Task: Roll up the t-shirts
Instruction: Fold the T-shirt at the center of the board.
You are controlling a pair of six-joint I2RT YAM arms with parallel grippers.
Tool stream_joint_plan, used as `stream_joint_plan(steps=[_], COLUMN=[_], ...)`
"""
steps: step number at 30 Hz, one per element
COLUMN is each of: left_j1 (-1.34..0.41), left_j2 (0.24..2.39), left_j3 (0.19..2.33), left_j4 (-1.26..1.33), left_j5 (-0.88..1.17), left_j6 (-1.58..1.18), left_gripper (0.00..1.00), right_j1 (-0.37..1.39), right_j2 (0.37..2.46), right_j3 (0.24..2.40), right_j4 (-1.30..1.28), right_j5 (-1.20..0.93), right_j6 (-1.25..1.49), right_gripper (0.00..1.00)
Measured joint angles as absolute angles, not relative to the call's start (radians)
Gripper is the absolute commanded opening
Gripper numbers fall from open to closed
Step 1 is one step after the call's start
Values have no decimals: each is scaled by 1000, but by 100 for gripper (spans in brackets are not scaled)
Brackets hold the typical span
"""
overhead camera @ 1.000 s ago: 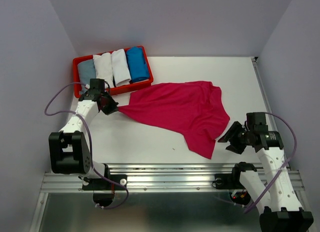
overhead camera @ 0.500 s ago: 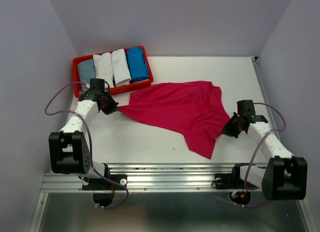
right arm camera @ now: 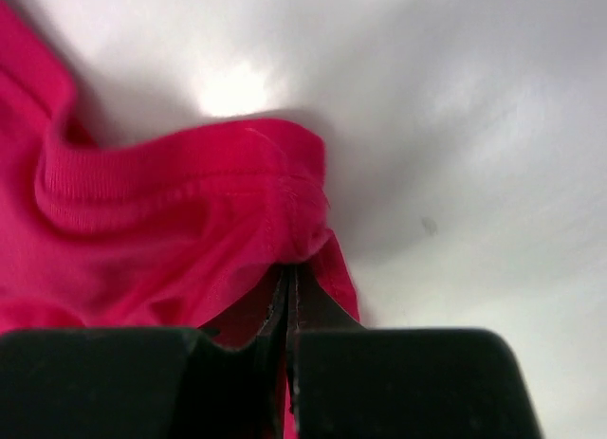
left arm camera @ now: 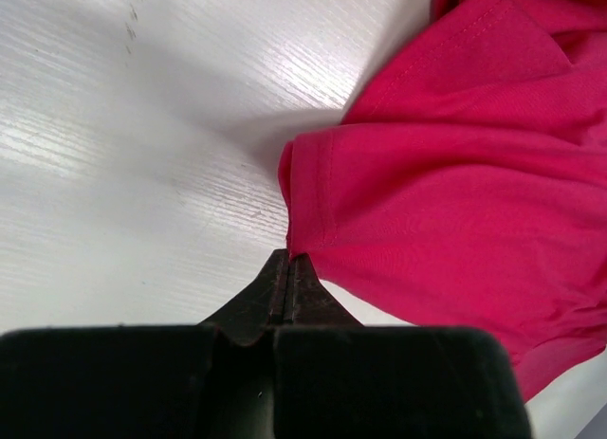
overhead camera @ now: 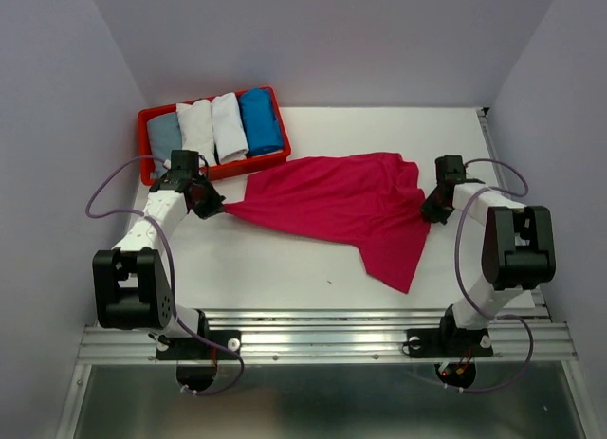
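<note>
a: where's the magenta t-shirt (overhead camera: 341,211)?

b: it lies loose and creased on the white bench (overhead camera: 285,268), not rolled. its broad part is stretched between the two hands, and one tail of cloth trails toward the near edge.

a: and the room around it?

b: pale lilac-grey walls (overhead camera: 313,41) stand beyond the shirt and on both sides of it. the wrist views show faint grain and glare on the bench top. nearer than the shirt, a metal rail (overhead camera: 322,339) runs along the bench edge.

a: any containers?

b: a red tray (overhead camera: 142,140) sits just beyond the shirt's left part. i can't tell whether they touch. it holds four rolled tees side by side: a grey-blue tee (overhead camera: 163,136) farthest from the shirt, a white tee (overhead camera: 197,128), a second white tee (overhead camera: 229,126), then a bright blue tee (overhead camera: 260,121) closest to it.

a: the arms?

b: the left arm reaches forward to the shirt's left tip. the left hand (overhead camera: 216,207) has its fingers pressed together on the bottom hem there. the right arm rises from the rail, bends at a black joint to the right of the shirt and doubles back to its right edge. the right hand (overhead camera: 432,211) is pinched tight on a seamed fold of the cloth.
</note>
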State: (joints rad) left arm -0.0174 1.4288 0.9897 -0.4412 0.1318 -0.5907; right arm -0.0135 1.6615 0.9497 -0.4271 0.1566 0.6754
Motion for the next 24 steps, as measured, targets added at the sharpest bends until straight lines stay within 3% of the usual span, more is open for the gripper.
stream_joint_plan(steps=[6,9,10,14,20,24], left_j1=[-17,-17,-17,-17,-17,-17], left_j2=[1429,1429,1430,1432,1455,1459], left_j3=[991,992,992,992,992,992], left_j4=[-445,-446,-445,-443,-437,-435], left_j5=[146,152,154,164,181,185], left_j6=[-577,-570,-567,-560,-557,-555], left_gripper=[0,0,0,0,0,0], right_j1=[-14,-14,-14,-14,-7,49], right_j2=[1779,1773,1752,1602,1254,1135], right_j3=[1096,1123,1124,1107,907,722], right_j4=[-416,-427,-435,-471,-478,-512], right_j5=[241,235,229,193,74,-2], right_j6=[651,641,640,630,675,755], right_gripper=[2,13,24,48,65,74])
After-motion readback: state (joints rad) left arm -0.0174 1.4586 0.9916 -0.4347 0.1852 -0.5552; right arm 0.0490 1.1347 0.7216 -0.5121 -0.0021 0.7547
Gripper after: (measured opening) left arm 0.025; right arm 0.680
